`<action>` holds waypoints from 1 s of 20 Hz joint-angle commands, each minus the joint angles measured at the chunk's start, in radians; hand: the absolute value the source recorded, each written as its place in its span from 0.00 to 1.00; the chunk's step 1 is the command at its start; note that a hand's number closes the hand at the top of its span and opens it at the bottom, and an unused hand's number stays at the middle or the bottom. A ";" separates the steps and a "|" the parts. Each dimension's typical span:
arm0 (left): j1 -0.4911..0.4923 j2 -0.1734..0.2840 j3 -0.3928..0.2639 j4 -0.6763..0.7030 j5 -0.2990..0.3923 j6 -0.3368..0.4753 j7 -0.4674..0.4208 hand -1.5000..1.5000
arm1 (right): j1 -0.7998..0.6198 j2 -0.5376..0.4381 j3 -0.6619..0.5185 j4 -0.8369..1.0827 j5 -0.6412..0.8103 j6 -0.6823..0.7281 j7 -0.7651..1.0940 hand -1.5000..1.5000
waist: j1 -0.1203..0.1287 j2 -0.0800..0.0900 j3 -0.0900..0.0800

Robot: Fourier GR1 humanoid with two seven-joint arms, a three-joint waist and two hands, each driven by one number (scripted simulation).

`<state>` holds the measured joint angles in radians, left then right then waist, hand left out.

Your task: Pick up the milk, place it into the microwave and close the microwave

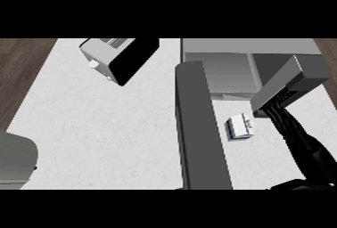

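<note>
1. The milk [239,127] lay on the counter [112,129], not yet lifted, just at 3 o'clock of the open microwave door [201,129].
2. The microwave [227,67] stood open at 12 o'clock of the carton; placing the milk inside and shutting the door were, as I judged, both left to do.
3. My right hand [299,138] reached in from the lower right, its black fingers stretched toward 11 o'clock, just beside the carton and clamped on nothing.
4. My left hand did not show; only a grey forearm [16,160] sat at 9 o'clock.
5. A toaster [112,55] stood well apart at 11 o'clock.
</note>
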<state>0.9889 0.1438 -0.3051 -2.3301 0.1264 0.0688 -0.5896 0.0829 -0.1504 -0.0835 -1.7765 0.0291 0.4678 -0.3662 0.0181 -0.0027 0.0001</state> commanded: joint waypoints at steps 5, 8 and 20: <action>0.114 0.044 0.040 -0.009 0.060 -0.058 -0.092 0.00 | -0.079 -0.003 0.010 0.261 0.157 -0.065 -0.180 0.00 | 0.001 0.001 0.001; 0.023 0.032 0.069 0.060 0.067 -0.047 -0.082 0.00 | -0.129 -0.017 -0.009 0.308 0.168 -0.086 -0.167 0.00 | -0.008 0.003 0.000; 0.139 0.033 0.033 0.016 0.038 -0.076 -0.155 0.00 | -0.360 -0.030 -0.054 0.794 0.280 -0.228 -0.386 0.00 | 0.002 0.004 0.001</action>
<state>1.1154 0.1906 -0.2441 -2.2986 0.1959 -0.0185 -0.7432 -0.2324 -0.1700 -0.1344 -1.1026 0.2821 0.2617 -0.6817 0.0217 0.0010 0.0008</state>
